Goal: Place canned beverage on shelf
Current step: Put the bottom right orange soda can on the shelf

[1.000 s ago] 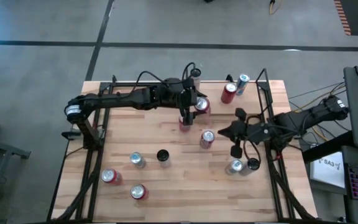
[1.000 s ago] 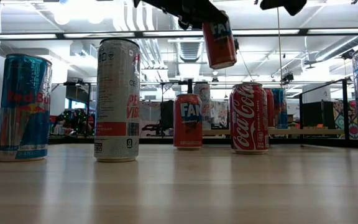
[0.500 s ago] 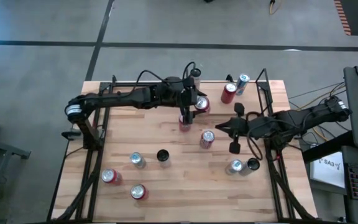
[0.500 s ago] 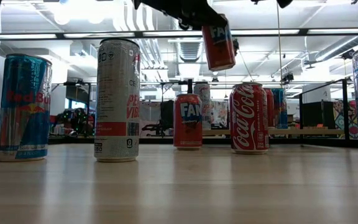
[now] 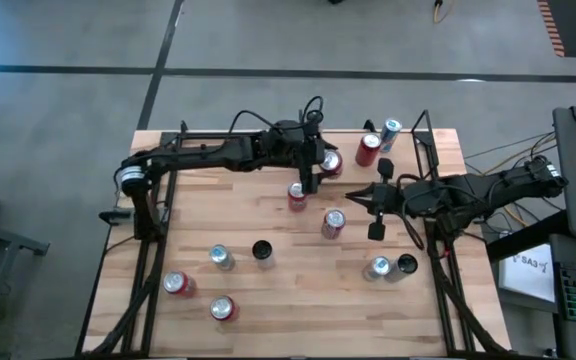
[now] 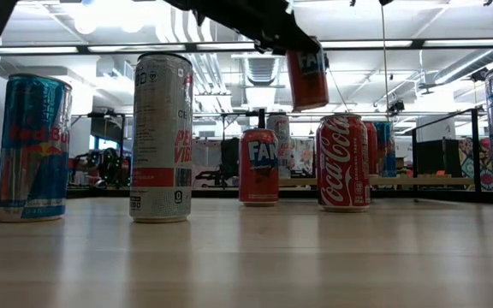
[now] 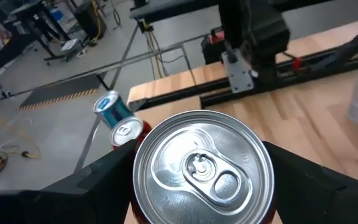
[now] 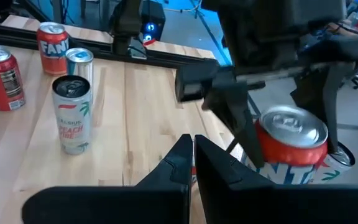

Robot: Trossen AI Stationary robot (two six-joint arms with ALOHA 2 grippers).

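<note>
One can in hand: the red aluminium Fanta can point(image 7: 204, 168) is clasped at its sides by the left gripper point(image 5: 320, 165) and hangs clear above the wooden tabletop point(image 5: 268, 290), its silver lid up.
Why held so: kept near upright, probably so it can be set down standing on its base.
Where it is: over the far middle of the table, short of the shelf.
Shelf: the light-wood shelf board with thin black rods point(image 6: 418, 181) lies at the far side.
What it holds: a slim blue can point(image 7: 109, 107) and a red can point(image 7: 126, 132) stand at that far edge, seemingly on it.
Loose cans: several more stand on the tabletop.
Right gripper point(image 5: 358, 198): fingers pressed together on nothing, waiting just beside the carried can.
</note>
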